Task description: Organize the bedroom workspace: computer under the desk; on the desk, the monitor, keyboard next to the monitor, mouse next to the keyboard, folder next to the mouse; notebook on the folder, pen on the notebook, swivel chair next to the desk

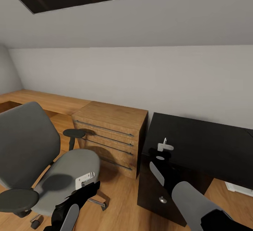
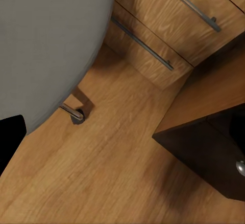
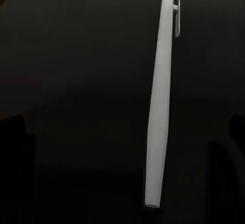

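Well along: chair seat bare, pen lying on the black desk

Leftmost, the swivel chair [image 1: 45,160] stands on the wood floor, near a wooden drawer unit [image 1: 112,136], its seat holding no folder that I can see; the left gripper [image 1: 85,180] hovers by the seat's right edge, and I cannot tell whether its fingers are spread. Further right, the black desk [image 1: 211,146] carries the white pen [image 3: 159,106], with the right gripper [image 1: 164,147] above it, seemingly spread and gripping nothing. I judge little remains
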### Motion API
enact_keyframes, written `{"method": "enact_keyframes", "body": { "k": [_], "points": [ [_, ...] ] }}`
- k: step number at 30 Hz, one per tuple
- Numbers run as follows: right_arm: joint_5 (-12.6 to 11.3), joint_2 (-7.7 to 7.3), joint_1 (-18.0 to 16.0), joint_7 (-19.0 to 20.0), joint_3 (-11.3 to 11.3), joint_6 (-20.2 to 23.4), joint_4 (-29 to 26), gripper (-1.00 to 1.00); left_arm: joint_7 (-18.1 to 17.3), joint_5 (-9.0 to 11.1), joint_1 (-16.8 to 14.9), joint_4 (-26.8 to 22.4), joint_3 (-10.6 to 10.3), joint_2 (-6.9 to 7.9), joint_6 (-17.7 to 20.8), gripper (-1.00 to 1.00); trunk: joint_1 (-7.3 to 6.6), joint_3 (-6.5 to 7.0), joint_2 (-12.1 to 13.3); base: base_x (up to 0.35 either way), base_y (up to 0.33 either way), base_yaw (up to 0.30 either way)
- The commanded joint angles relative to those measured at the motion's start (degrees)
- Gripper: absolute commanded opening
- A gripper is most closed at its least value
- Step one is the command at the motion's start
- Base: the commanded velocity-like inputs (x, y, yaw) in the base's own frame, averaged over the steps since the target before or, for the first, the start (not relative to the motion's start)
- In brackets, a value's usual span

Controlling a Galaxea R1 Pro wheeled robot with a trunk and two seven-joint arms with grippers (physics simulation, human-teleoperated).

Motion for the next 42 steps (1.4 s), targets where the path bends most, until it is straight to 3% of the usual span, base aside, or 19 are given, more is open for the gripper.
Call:
{"method": "enact_keyframes", "body": {
  "k": [1, 12, 13, 16, 32, 33, 42],
  "points": [
    [-0.5, -0.14, 0.0, -0.5, 0.1, 0.9, 0.1, 1.00, 0.6, 0.6, 0.0, -0.1, 0.0, 0.00, 0.1, 1.00, 0.00, -0.07, 0.0, 0.002, 0.000, 0.000],
    [-0.6, -1.20, 0.0, -0.3, -1.0, 0.9, 0.4, 1.00, 0.6, 0.5, 0.0, -0.1, -0.1, 0.00, 0.1, 1.00, 0.00, -0.07, 0.0, 0.000, 0.000, 0.000],
    [-0.6, -1.41, 0.0, -0.3, -2.6, 1.0, 0.4, 1.00, 0.6, 0.5, 0.0, -0.1, -0.1, 0.00, 0.1, 1.00, 0.00, -0.07, 0.0, 0.007, 0.000, 0.000],
    [-0.6, -1.52, 0.0, -0.2, -3.5, 1.0, 0.4, 1.00, 0.6, 0.5, 0.0, -0.1, -0.1, 0.00, 0.1, 1.00, 0.00, -0.07, 0.0, 0.004, 0.000, 0.000],
    [-0.6, -1.75, 0.0, -0.2, -4.1, 1.3, 0.4, 1.00, 0.6, 0.5, 0.0, -0.1, -0.1, 0.00, 0.1, 1.00, 0.00, -0.07, 0.0, 0.000, 0.000, 0.000],
    [-0.6, -1.76, 0.0, -0.1, -4.1, 1.3, 0.4, -1.00, 0.6, 0.5, 0.0, -0.1, -0.1, 0.00, 0.1, 1.00, 0.00, -0.07, 0.0, 0.000, 0.000, 0.000],
    [-0.7, -1.69, 0.0, -0.1, -4.1, 1.4, 0.4, -1.00, 0.6, 0.5, 0.0, -0.1, -0.1, 0.00, 0.1, 1.00, 0.00, -0.07, 0.0, 0.000, 0.000, 0.000]
  ]
}}
